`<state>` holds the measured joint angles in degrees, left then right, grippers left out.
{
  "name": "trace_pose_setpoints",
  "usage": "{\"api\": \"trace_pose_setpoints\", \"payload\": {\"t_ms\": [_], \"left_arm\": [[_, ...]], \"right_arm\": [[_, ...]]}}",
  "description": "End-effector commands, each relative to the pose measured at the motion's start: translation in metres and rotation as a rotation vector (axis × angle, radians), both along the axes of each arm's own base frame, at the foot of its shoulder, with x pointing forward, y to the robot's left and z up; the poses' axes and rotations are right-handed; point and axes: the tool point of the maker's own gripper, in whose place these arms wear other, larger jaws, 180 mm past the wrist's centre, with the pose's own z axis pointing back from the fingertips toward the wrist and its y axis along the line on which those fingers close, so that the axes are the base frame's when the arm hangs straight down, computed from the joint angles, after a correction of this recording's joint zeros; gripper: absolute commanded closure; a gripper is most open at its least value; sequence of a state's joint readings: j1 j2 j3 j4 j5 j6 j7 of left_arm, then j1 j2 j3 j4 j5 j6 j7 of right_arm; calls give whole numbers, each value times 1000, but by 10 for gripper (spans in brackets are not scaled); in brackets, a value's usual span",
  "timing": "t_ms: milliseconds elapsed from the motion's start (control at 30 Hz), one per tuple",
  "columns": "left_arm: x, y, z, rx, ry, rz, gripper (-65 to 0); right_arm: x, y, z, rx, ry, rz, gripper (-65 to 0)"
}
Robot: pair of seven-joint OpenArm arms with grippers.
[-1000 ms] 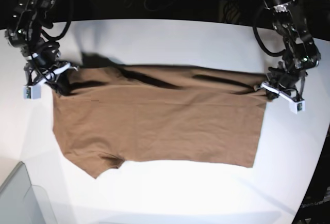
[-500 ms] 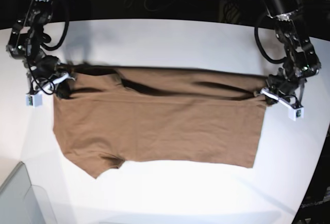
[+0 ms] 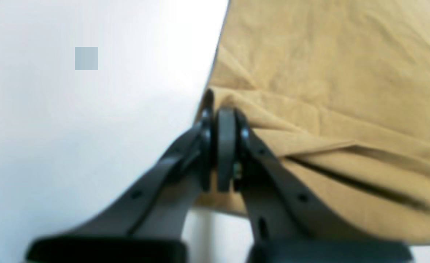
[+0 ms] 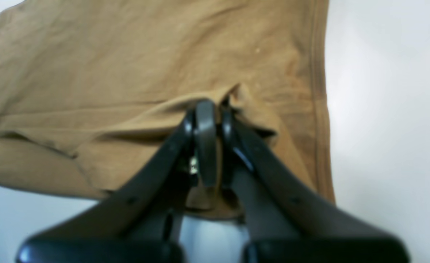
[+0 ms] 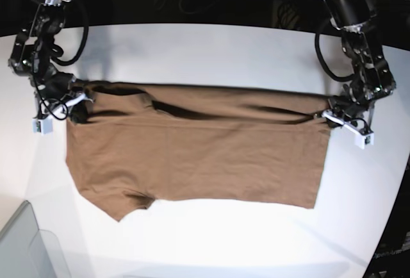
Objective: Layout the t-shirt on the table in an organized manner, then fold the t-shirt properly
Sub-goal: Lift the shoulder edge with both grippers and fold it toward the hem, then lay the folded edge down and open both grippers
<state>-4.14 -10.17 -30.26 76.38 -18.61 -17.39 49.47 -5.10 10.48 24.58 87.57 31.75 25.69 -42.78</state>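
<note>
Got both claws clamped: left gripper (image 3: 220, 109) and right gripper (image 4: 209, 106) pinching t-shirt (image 5: 192, 156) far corners, table (image 5: 205, 54) underneath; wrist views kinda blurry.

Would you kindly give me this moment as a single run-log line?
stage: fold | left gripper: shut on t-shirt edge | right gripper: shut on t-shirt edge | far edge folded loosely over shirt

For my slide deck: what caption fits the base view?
Both hands, left and right, pinch the far edge of a brown t-shirt on a white table.
</note>
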Motion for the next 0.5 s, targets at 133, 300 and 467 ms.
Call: {"api": "trace_pose_setpoints", "payload": {"t_ms": [133,300,467], "left_arm": [[13,6,16,15,-56,1,-67],[14,9,21,18,-69,4,-285],[17,10,36,41,-109,-1,-391]], "right_arm": [[11,1,15,-19,-50,30,-131],[11,-2,18,-24,-59,24,-300],[5,-19,19,-31,-58,-25,-359]]}}
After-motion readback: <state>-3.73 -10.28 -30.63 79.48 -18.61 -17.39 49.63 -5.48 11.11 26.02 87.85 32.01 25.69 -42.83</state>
